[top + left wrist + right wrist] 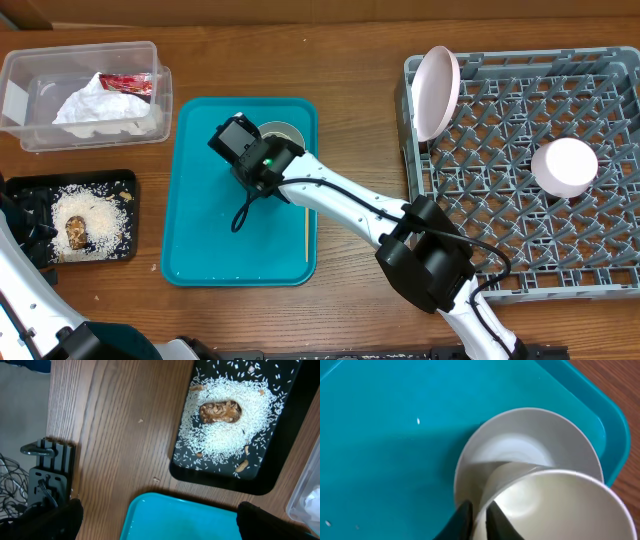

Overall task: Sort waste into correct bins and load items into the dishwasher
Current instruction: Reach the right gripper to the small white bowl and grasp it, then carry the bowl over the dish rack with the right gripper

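Bowls: two bowls [545, 502], white insides facing up, are at the end of the teal tray [200, 200] toward the top of the overhead view, under the right wrist.
Right gripper: the right gripper [480, 519] is pinched almost closed across one bowl's rim. I cannot tell whether that bowl is clear of the tray. The second bowl shows behind it in the wrist view.
Stick: one wooden stick [306, 235] lies flat near the tray's right edge, apart from the bowls.
Rack: the dish rack [520, 230] holds two plates, well apart. The large plate [436, 92] stands on edge at the left wall and the small plate [565, 165] rests among the pegs.
Waste: one napkin [95, 108] and one red wrapper [128, 83] lie in the clear tub [40, 90]. The rice [95, 215] with one brown lump [75, 232] is in the black tray [25, 190].
Left gripper: the left gripper [160, 522] is spread wide and empty, above the table between the black tray and the teal tray's corner.
Done: the waste looks sorted and two plates are loaded.
Left: three items, the two bowls and the stick, by my judgement.
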Available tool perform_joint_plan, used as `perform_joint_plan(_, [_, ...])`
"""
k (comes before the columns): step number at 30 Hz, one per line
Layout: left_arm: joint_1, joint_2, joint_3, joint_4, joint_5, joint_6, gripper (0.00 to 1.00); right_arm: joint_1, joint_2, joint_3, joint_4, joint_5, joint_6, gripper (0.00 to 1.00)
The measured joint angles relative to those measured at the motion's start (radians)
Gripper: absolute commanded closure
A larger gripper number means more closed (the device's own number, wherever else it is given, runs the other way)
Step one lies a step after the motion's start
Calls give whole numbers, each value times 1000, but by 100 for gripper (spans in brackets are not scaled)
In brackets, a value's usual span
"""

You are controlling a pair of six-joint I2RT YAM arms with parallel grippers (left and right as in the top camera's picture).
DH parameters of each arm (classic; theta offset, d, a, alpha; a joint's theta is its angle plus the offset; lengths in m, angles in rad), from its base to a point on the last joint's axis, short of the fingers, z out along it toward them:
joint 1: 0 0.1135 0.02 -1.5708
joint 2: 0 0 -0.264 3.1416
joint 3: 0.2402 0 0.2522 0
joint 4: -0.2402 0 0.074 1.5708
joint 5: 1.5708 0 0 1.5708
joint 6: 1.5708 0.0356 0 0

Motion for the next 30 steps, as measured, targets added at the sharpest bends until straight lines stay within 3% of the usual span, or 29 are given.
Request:
perform_joint_plan(16, [0, 0, 0, 0, 0, 0, 0, -1, -43, 263, -307, 61, 96, 96])
perform_joint_plan(23, [0, 0, 0, 0, 0, 0, 0, -41, -253, 289, -468, 138, 148, 96])
perform_joint_plan(30, [0, 0, 0, 0, 0, 0, 0, -244, -530, 312, -631, 171, 215, 96])
